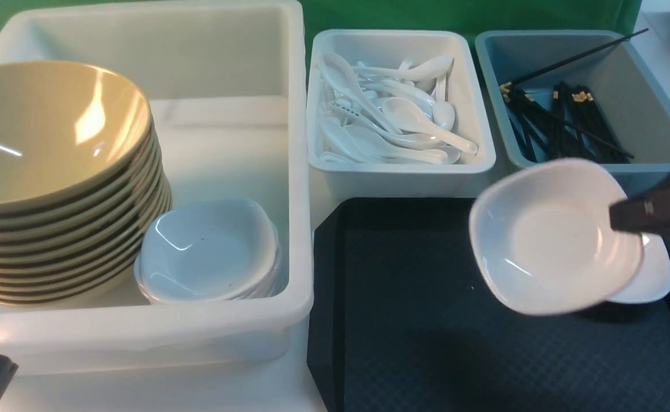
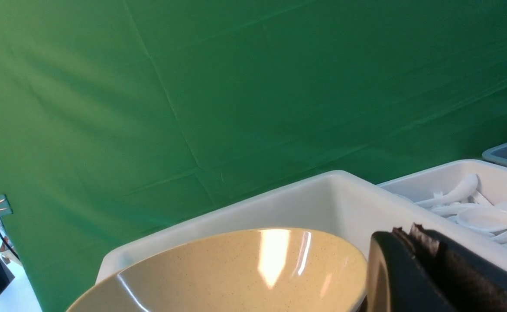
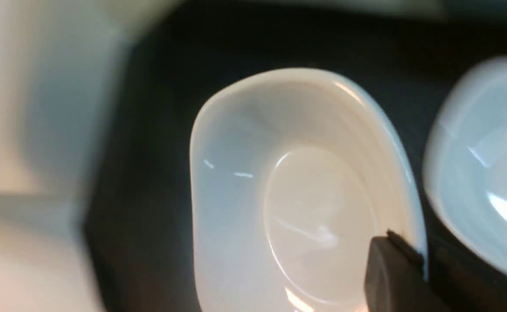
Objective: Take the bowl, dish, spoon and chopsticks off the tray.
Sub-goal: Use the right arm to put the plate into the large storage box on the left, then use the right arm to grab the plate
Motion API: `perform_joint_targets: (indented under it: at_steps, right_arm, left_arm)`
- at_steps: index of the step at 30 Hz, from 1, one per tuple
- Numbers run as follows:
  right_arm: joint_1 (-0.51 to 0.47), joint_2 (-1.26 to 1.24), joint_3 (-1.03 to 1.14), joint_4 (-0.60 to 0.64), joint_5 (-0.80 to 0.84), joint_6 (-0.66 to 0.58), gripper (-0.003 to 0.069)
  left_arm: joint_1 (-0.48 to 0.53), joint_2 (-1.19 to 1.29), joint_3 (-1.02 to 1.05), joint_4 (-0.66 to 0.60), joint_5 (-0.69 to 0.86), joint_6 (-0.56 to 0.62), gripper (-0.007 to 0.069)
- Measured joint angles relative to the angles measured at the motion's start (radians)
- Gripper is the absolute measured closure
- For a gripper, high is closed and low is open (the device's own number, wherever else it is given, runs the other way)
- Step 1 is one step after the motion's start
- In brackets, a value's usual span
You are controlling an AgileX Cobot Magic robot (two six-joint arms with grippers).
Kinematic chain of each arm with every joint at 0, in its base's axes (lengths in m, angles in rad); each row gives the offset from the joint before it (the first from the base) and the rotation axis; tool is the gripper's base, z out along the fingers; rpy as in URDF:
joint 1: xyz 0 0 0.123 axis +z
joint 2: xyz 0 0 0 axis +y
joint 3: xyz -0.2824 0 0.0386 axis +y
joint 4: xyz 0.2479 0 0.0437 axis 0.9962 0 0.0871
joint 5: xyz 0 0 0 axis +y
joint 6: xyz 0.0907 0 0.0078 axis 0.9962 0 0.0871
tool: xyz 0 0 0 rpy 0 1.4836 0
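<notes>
We see the right gripper (image 3: 403, 260) pinching a white dish (image 3: 297, 186) by its rim, over the black tray (image 3: 149, 130).
One dark finger (image 3: 392, 277) lies on the inner side of the rim. The other is hidden behind the dish, so we read the jaws as clamped on it. The dish is glossy and rounded-square. A second dish (image 3: 483, 173), also white, sits just beside it with a dark gap between them. A pale bin (image 3: 24, 108) stands past the tray's edge, heavily blurred. The held dish is clear of the tray.
</notes>
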Motion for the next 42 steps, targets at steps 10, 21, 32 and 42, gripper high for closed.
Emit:
perform_joint_targets:
  at_steps: [10,21,32,42]
  right_arm:
    - [0.396,0.241,-0.166,0.326,-0.284,-0.176,0.0587]
    - [0.583,0.615,-0.384,0.409,-0.391,-0.228,0.0525]
    - [0.524,0.552,-0.398,0.279,-0.295,-0.215,0.0265]
    - [0.271,0.385,-0.392,-0.449,0.051,0.093,0.0541]
  left_arm:
    - [0.0,0.0,0.0,-0.036,-0.002,-0.004,0.0633]
    - [0.0,0.0,0.0,-0.062,0.008,-0.007,0.0633]
    - [0.0,0.0,0.0,-0.062,0.035,-0.011,0.0633]
    - [0.0,0.0,0.0,-0.062,0.032,-0.031,0.0633]
